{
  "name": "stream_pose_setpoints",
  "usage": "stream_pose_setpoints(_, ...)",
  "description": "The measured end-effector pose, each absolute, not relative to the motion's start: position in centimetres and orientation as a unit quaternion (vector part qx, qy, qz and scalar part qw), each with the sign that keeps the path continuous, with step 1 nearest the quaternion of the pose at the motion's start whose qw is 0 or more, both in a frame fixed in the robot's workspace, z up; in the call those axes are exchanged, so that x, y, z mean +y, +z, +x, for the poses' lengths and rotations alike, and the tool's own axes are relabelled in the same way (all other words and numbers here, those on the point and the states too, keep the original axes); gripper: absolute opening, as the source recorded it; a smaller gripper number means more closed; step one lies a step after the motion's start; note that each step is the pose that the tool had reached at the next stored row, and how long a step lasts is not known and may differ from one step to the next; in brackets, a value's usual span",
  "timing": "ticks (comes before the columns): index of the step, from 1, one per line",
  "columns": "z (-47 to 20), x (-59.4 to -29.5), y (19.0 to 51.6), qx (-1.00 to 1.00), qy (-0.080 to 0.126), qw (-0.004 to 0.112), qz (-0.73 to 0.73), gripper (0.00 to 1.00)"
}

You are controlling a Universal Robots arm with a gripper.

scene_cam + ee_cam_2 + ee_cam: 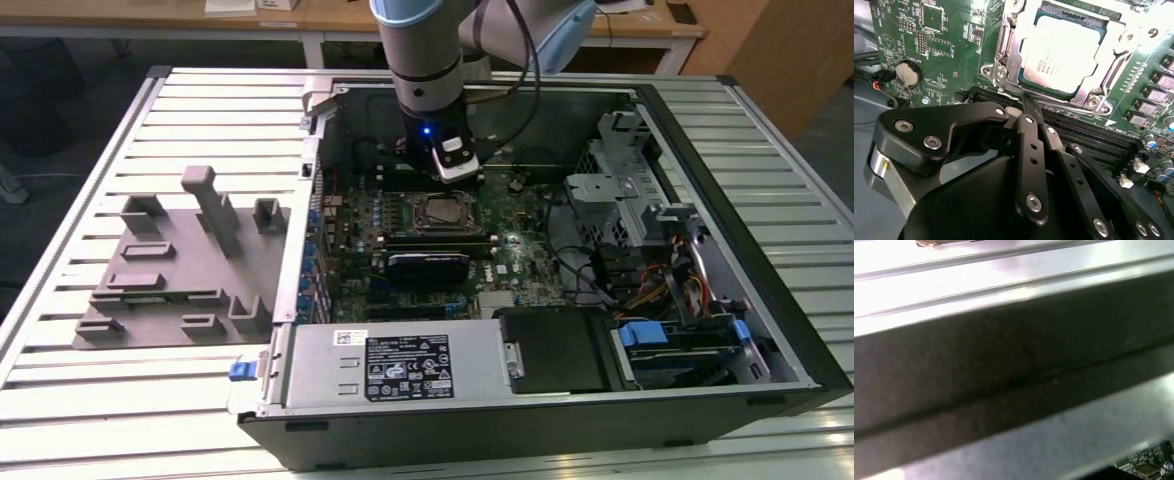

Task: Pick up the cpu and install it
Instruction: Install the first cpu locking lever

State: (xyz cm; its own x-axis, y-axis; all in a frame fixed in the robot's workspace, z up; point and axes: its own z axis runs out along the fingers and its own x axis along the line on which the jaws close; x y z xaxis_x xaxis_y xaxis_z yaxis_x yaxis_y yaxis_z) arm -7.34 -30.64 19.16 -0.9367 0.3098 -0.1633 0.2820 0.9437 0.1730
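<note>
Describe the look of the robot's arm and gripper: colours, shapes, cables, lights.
The arm is a round silver-grey tube with pale blue joint caps, and black cables run alongside it. Near its wrist a small blue light glows above a white and black block. In the second wrist view, the gripper is matte black, built of flat linked bars fastened with silver screws.

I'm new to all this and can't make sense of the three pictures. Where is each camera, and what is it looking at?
Exterior view: off the arm, above the open computer case, looking down; the arm and claw hang over the cpu in its socket.
Second wrist view: on the arm, looking past the claw at the cpu on the green board.
First wrist view: on the arm, facing the case's metal wall; no arm part shows.
Shared: the exterior and second wrist views both show cpu and claw.
</note>
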Motion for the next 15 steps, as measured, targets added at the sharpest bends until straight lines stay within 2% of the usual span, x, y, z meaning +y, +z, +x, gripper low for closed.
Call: stream_pose_setpoints(15, -7.35, -30.64, 20.1, 0.981, 0.073, 0.096, 0.152, 0.11)
